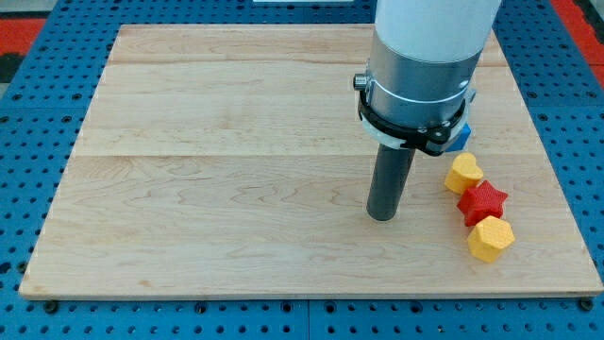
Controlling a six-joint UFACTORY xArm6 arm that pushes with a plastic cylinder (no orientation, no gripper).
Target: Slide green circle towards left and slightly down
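No green circle shows in the camera view; the arm's wide grey body hides part of the board at the view's upper right. My tip (382,216) rests on the wooden board (217,179), right of its centre. It stands apart, to the left of a yellow block (463,174), a red star (482,201) and a yellow hexagon (490,238), which run in a close line down the view's right. A blue block (463,137) peeks out from behind the arm, just above the yellow block.
The board lies on a blue perforated table (38,123). The board's right edge is close to the line of blocks.
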